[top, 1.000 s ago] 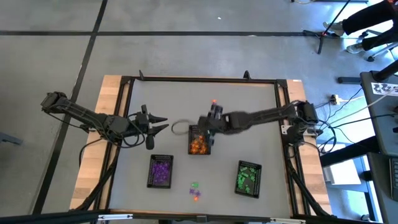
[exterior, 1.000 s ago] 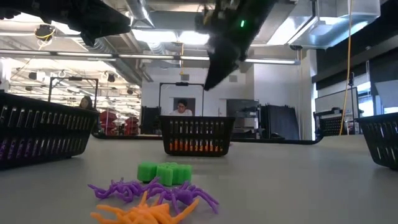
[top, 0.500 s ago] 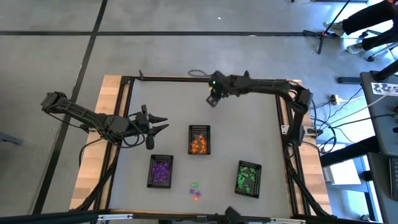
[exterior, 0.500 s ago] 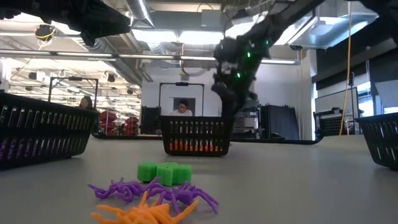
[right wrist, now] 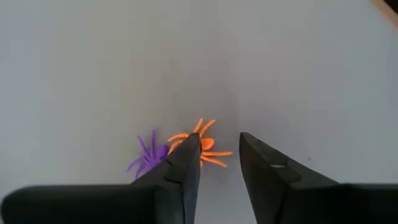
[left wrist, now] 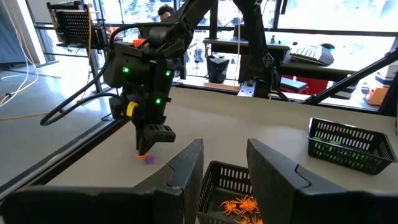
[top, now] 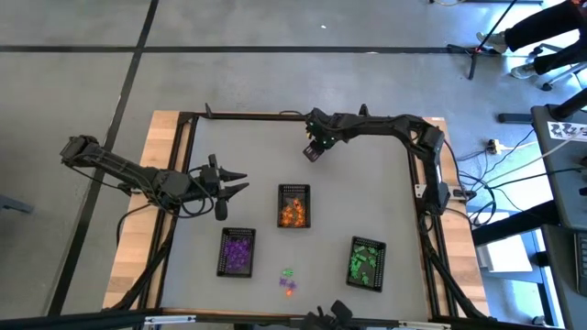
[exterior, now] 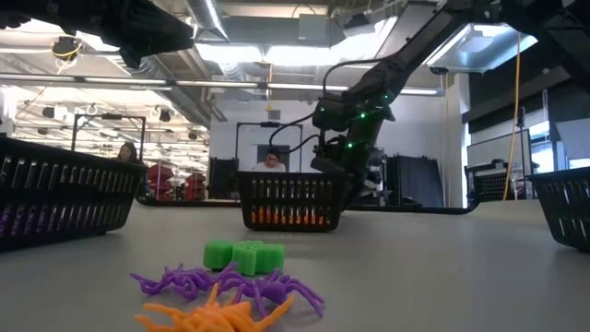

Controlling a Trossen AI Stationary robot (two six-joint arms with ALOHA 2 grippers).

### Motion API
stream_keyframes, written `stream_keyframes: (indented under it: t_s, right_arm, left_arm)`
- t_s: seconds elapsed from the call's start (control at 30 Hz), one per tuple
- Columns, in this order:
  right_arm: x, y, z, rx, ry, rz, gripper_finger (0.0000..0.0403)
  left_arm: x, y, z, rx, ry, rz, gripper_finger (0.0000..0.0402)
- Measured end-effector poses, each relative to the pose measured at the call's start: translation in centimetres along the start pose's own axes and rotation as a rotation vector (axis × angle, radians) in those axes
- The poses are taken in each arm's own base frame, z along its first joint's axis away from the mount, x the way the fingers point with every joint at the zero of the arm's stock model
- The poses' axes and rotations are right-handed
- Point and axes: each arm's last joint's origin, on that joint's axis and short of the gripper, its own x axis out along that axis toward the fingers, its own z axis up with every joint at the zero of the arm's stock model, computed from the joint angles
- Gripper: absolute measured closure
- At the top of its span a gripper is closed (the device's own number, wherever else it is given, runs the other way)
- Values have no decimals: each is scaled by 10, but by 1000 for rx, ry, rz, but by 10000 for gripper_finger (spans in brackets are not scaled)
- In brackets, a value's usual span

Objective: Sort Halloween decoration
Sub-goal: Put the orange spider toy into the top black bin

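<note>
Hovering right gripper point(right wrist: 217, 168) over orange spider point(right wrist: 202, 144)

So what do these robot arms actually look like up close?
Both are slim, dark, jointed arms with black cables looping along them. Each ends in a claw of two flat, dark, blade-like fingers: the left claw and the right claw. Small green lights glow on the right arm's wrist housing, plus a small yellow mark.
</note>
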Motion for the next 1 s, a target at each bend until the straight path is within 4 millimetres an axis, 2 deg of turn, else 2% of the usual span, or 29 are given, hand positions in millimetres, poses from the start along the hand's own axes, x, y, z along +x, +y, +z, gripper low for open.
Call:
stream_keyframes:
  t_s: [0.17,0.33,0.53,0.63,0.77,1.0]
  right_arm:
    - [1,0,0,12,4,-1,321]
    - [1,0,-1,1,5,0,390]
    - [-5,2,-2,-7,10,-2,398]
    - [-16,6,-3,-17,6,-29,399]
    - [-41,18,-3,-48,-34,-73,401]
    - [-89,54,-11,-113,-116,-57,402]
  left_arm:
    - [0,0,0,0,0,0,286]
    - [0,0,0,0,0,-1,286]
    - [0,0,0,0,0,0,286]
    - [0,0,0,0,0,0,286]
    - [0,0,0,0,0,-1,286]
    - [0,0,0,0,0,0,286]
